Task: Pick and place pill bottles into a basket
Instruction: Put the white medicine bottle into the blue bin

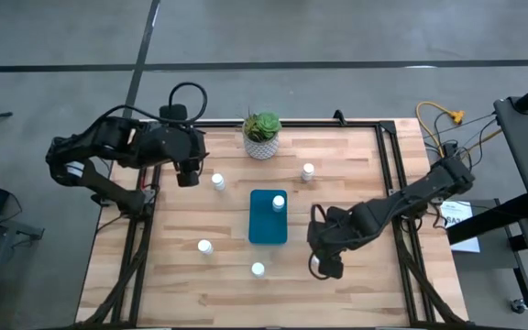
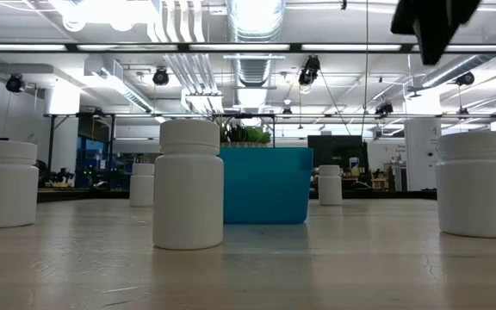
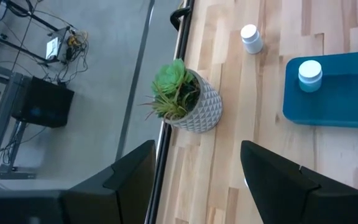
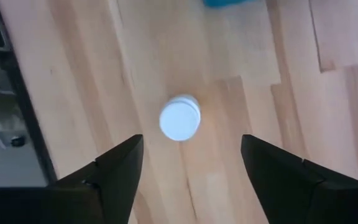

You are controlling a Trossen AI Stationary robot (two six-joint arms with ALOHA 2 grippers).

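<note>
The teal basket (image 1: 269, 220) lies mid-table with one white pill bottle (image 1: 278, 203) standing in its far end. Other pill bottles stand upright on the wood: two at the far side (image 1: 218, 181) (image 1: 308, 170), two at the near side (image 1: 204, 246) (image 1: 258, 269). My right gripper (image 1: 324, 261) hangs open, pointing down over another bottle (image 4: 179, 117) near the front right. That bottle shows from above, clear of the fingers. My left gripper (image 1: 188, 174) waits open, high at the far left.
A white pot with a green plant (image 1: 261, 136) stands at the table's far edge, beyond the basket. Black frame rails (image 1: 388, 174) run along the table's sides. Bare wood lies right of the basket and along the near edge.
</note>
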